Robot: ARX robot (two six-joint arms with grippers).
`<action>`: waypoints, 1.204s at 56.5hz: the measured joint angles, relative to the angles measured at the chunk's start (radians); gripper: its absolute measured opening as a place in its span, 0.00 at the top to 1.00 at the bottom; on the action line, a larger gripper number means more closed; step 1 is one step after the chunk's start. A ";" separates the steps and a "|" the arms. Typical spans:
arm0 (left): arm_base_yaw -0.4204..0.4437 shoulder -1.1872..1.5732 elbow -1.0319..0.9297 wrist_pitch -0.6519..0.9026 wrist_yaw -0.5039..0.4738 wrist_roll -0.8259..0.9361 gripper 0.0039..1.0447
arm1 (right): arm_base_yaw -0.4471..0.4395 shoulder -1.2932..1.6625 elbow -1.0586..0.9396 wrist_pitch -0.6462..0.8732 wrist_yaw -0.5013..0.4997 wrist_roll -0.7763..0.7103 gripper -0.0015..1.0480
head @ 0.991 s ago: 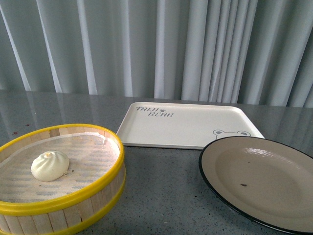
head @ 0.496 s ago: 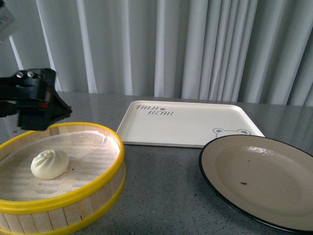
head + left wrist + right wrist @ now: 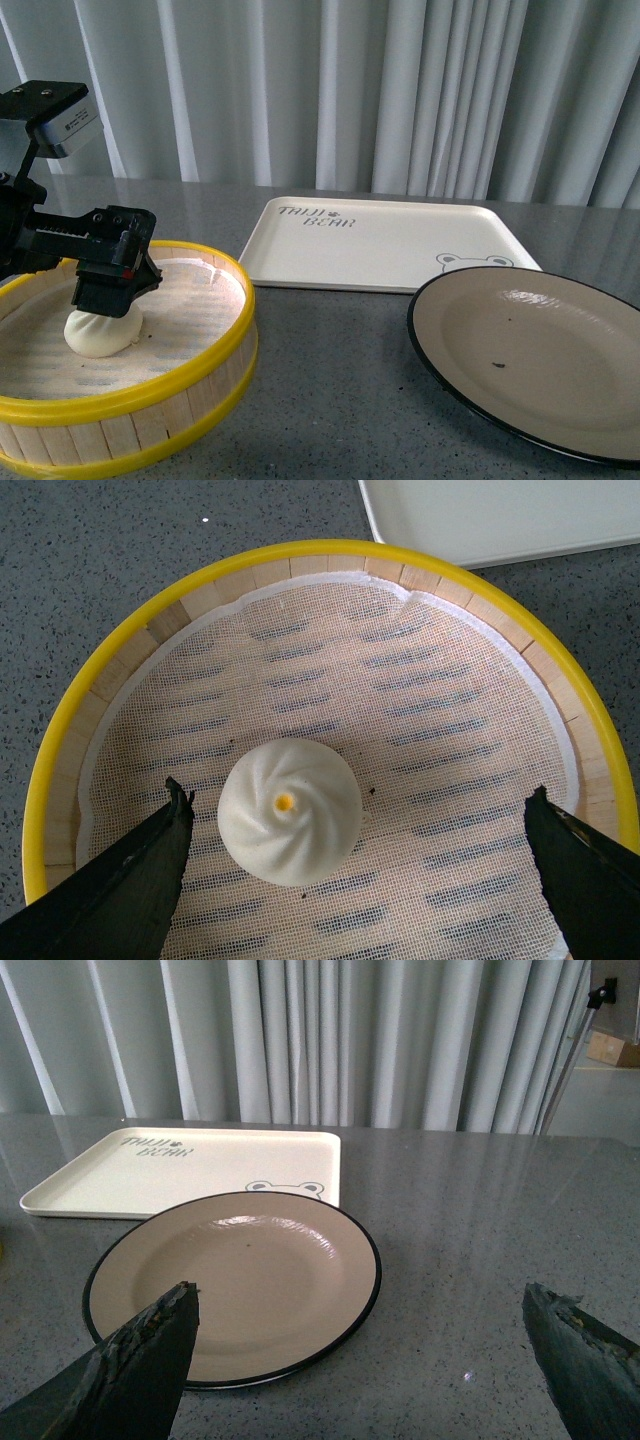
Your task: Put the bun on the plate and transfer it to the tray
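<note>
Standing by the grey desk (image 3: 340,400), I saw the cream tray (image 3: 390,250) lying bare at the far side and the beige plate (image 3: 540,360) just in front of it, nearer the robot's right, also bare. On the robot's left sat the yellow-rimmed bamboo steamer (image 3: 200,385), and the bun (image 3: 289,811) lay inside it on the mesh liner (image 3: 450,710), so the task looked barely begun, with the pickup the step in hand. The left claw (image 3: 360,795) hung low over the steamer with its fingers spread wide, holding nothing and, as far as I could tell, touching nothing. The bun sat between the fingers but close beside one and well apart from the other. To my mind the claw wanted shifting until the bun was centred, then lowering so the fingers met its flanks below the pleated top, and closing gently, since soft dough would likely dent or slip. The right claw (image 3: 360,1300) was likewise wide open and empty, facing the plate.
</note>
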 joint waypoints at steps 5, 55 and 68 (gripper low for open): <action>0.000 0.003 -0.001 0.000 0.000 -0.004 0.06 | 0.000 0.000 0.000 0.000 0.000 0.000 0.08; -0.007 0.124 -0.023 0.140 -0.074 -0.045 0.06 | 0.000 0.000 0.000 0.000 0.000 0.000 0.08; 0.008 0.147 -0.023 0.160 -0.075 -0.032 0.06 | 0.000 0.000 0.000 0.000 0.000 0.000 0.08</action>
